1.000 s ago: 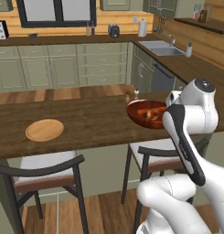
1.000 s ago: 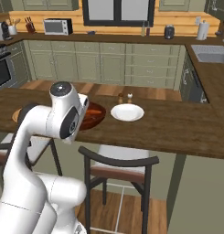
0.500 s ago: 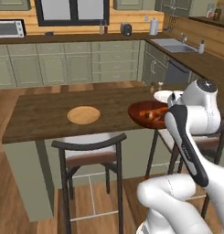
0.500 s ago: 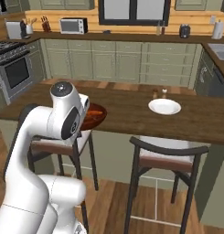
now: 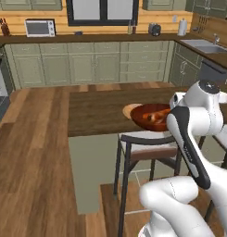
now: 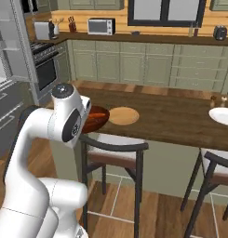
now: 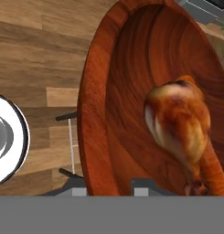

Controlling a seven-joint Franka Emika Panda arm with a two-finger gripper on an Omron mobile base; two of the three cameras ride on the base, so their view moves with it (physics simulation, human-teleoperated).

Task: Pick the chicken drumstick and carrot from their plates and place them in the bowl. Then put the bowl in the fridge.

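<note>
My gripper [image 7: 111, 188] is shut on the rim of the glossy reddish-brown bowl [image 7: 127, 91], one dark fingertip on each side of the wall. The bowl [image 5: 148, 116] hangs level at counter height, by the island's front edge, partly hidden by my arm. Inside it lies the brown-orange chicken drumstick [image 7: 179, 121], with a strip of the orange carrot [image 7: 216, 171] showing under it. The tan wooden plate [image 6: 124, 115] and the white plate [image 6: 222, 115] both sit bare on the island. A tall light grey block, seemingly the fridge [image 6: 8, 51], stands at the far left.
A dark stool [image 5: 147, 146] stands under the bowl, and a second stool [image 6: 213, 172] lies to the right. The stove [image 6: 46, 69] is beside the grey block. Open wooden floor [image 5: 36, 152] stretches left of the island.
The whole scene has slid to the right as the base drove and turned left. The bowl stays in my gripper with the food in it.
</note>
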